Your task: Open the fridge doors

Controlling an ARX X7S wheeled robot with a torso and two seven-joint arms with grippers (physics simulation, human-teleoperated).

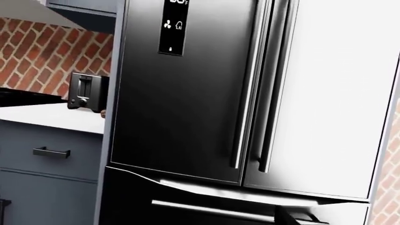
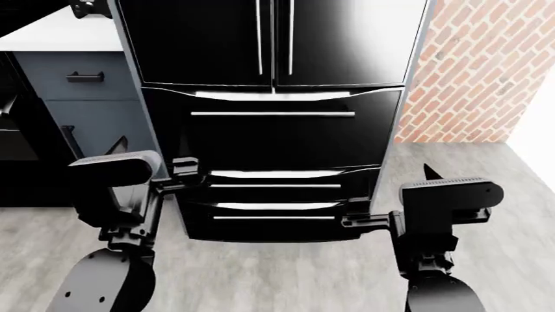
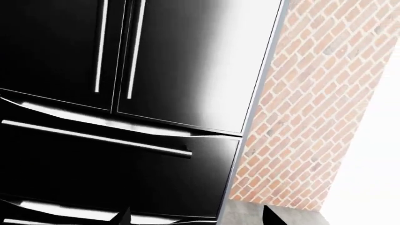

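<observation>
**Fridge doors shut, both arms low and well short of the handles**

At far left a counter [image 2: 52, 36] carries a toaster [image 1: 87, 91] above grey-blue cabinets [image 2: 82, 97]; beside it stand the fridge doors [image 2: 273, 39], both closed, their two slim silver handles [image 2: 274, 39] running upright on either side of the centre seam; below them sit the wide drawers [image 2: 273, 136]. The handles lie ahead of and above both arms. The left hand [image 2: 182, 170] hangs low by the drawers' left edge, the right hand [image 2: 360, 221] likewise at the lower right; each seems about equally far from its handle. Whether either hand is spread or pressed together I cannot tell. A brick wall [image 2: 477, 65] closes the right.
</observation>
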